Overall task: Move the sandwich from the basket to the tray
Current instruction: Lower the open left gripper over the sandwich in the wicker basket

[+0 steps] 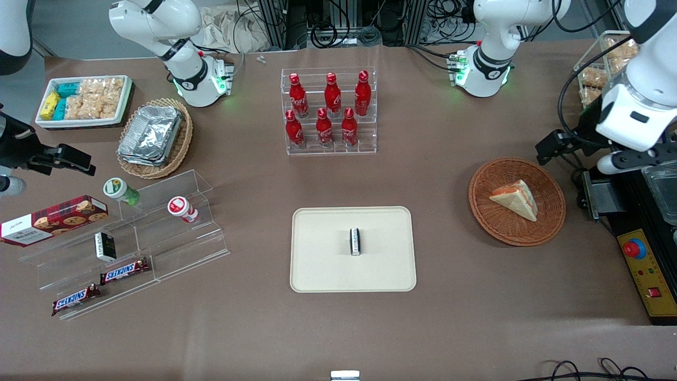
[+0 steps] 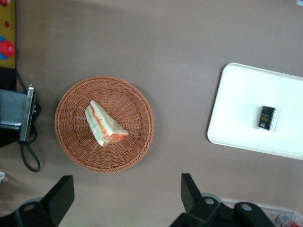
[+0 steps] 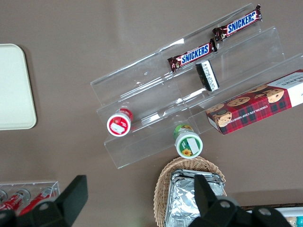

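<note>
The sandwich (image 1: pixel 515 199) lies on its side in the round reddish-brown basket (image 1: pixel 550 219) on the bench (image 1: pixel 254 328), toward the working arm's end, and nothing touches it. The gripper (image 2: pixel 128 196) hangs above the bench just beside the basket with its fingers (image 2: pixel 188 189) spread wide apart, holding nothing. The cream tray (image 1: pixel 322 270) sits well apart from the basket toward the middle of the bench, with a small dark packet (image 1: pixel 355 242) lying in its middle.

Brown cloth-covered table (image 1: pixel 254 174); black cables (image 1: pixel 328 32) and metal frames at its farther edge.
</note>
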`<state>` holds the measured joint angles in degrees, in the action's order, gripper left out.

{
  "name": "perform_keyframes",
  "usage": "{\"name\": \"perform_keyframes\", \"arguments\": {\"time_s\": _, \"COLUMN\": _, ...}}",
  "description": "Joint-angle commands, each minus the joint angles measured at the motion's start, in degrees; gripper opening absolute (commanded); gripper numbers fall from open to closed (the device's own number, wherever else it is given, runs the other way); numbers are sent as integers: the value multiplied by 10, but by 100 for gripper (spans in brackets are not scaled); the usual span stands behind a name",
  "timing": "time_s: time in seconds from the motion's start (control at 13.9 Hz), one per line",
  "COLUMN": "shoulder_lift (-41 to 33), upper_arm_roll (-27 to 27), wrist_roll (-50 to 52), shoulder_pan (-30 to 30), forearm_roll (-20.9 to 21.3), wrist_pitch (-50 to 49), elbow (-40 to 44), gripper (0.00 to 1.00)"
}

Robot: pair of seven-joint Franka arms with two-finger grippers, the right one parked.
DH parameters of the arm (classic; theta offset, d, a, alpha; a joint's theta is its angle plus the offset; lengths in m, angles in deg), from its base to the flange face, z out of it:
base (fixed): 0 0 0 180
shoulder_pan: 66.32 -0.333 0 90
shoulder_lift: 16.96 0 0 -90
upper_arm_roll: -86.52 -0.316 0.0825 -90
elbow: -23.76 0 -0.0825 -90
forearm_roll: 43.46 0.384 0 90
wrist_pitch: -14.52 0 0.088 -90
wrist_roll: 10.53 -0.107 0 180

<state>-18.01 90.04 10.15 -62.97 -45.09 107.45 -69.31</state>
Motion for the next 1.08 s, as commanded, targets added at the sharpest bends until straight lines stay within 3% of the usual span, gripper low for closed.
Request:
{"name": "perform_keyframes", "arguments": {"time_s": 0.0, "shoulder_lift": -21, "upper_arm_roll": -26, "wrist_roll": 32, "shoulder_pan": 1, "forearm_roll": 1, "wrist_pitch": 19, "elbow": -45, "gripper": 100}}
{"name": "perform_keyframes", "arguments": {"time_s": 0.36, "shoulder_lift": -88, "upper_arm_roll": -43, "wrist_roll": 126, "shoulder_pan": 0, "forearm_roll": 1, "wrist_pitch": 143, "elbow": -196, "gripper": 100}}
{"name": "perform_keyframes", "arguments": {"time_s": 0.72, "shoulder_lift": -96, "upper_arm_roll": -65, "wrist_roll": 160, "shoulder_pan": -1, "forearm_roll": 1, "wrist_pitch": 222, "elbow": -314, "gripper": 100}}
{"name": "perform_keyframes", "arguments": {"time_s": 1.01, "shoulder_lift": -69, "upper_arm_roll": -66, "wrist_roll": 210, "shoulder_pan": -1, "forearm_roll": 1, "wrist_pitch": 257, "elbow": -333, "gripper": 100}}
